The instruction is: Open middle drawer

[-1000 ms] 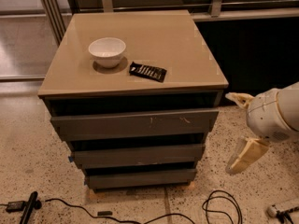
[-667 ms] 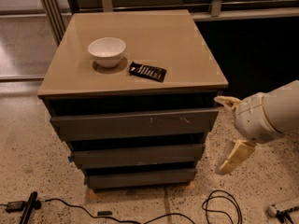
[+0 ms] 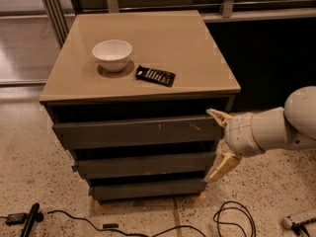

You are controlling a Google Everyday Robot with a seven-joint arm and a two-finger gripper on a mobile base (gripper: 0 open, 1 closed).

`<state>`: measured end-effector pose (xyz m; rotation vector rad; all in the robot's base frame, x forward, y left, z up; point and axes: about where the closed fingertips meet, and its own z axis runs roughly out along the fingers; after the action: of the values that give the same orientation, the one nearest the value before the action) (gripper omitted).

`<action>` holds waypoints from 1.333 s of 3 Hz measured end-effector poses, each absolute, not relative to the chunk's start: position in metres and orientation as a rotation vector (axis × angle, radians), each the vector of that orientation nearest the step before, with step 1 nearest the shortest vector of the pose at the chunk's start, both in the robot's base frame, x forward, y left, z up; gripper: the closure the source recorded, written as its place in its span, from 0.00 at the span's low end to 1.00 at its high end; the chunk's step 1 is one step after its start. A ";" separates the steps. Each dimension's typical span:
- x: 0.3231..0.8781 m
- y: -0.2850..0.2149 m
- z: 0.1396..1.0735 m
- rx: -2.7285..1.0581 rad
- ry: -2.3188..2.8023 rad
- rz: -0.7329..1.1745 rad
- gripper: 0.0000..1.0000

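The middle drawer (image 3: 143, 165) is a plain dark grey handleless panel, shut, between the wider top drawer (image 3: 133, 132) with pale scratch marks and the narrowest bottom drawer (image 3: 145, 189). My gripper (image 3: 216, 144) is at the cabinet's right front corner, open, its two cream fingers spread vertically. The upper finger (image 3: 217, 115) is by the top drawer's right end. The lower finger (image 3: 221, 168) is by the middle drawer's right end. I cannot tell if either finger touches a drawer.
A white bowl (image 3: 112, 54) and a black snack packet (image 3: 155, 75) lie on the tan cabinet top (image 3: 187, 43). Black cables (image 3: 232, 218) run on the speckled floor in front. A dark wall panel (image 3: 271, 53) stands to the right behind my arm.
My gripper has moved left from beside the cabinet to its right front corner, now level with the top and middle drawers. The drawers have not moved.
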<state>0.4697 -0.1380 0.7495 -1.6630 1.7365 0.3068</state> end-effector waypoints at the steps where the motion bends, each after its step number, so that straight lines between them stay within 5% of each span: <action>1: 0.485 -0.136 0.695 -1.578 1.696 0.315 0.00; 4: 0.470 -0.110 0.646 -1.626 1.786 0.366 0.00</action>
<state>0.4696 -0.1100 0.6459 -1.6258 1.7855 0.3660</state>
